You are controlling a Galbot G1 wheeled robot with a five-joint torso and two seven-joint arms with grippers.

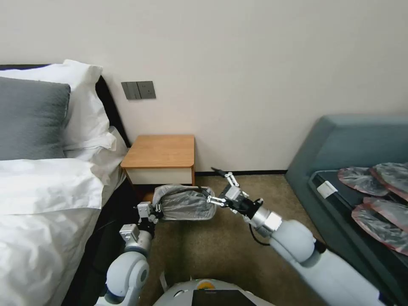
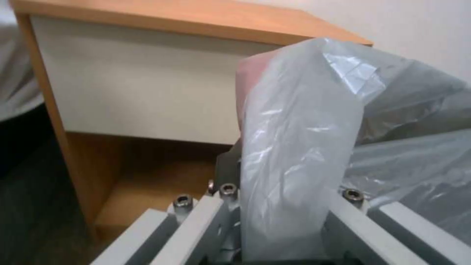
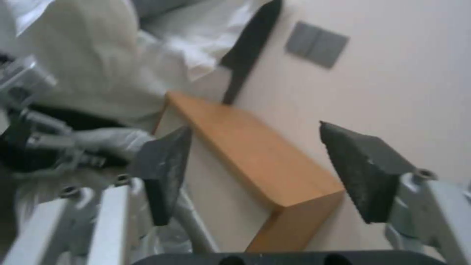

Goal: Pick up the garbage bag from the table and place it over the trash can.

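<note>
The garbage bag (image 1: 185, 205), crinkly grey plastic, is stretched into a boxy shape on the carpet just in front of the table (image 1: 161, 152). The trash can is hidden under the bag. My left gripper (image 1: 155, 208) is shut on the bag's left edge. In the left wrist view the garbage bag (image 2: 299, 140) runs up between the fingers of the left gripper (image 2: 282, 209), with its pinkish rim at the top. My right gripper (image 1: 215, 185) stands open at the bag's right end. In the right wrist view the right gripper (image 3: 265, 171) has nothing between its dark pads (image 3: 360, 171), and the table (image 3: 255, 162) lies beyond them.
A bed (image 1: 38, 195) with white linen and a grey pillow fills the left side. A blue-grey sofa (image 1: 340, 148) at the right carries a group of flat red-rimmed bags (image 1: 378, 199). Brown carpet (image 1: 221, 250) lies open between them. Wall switches (image 1: 138, 90) sit above the table.
</note>
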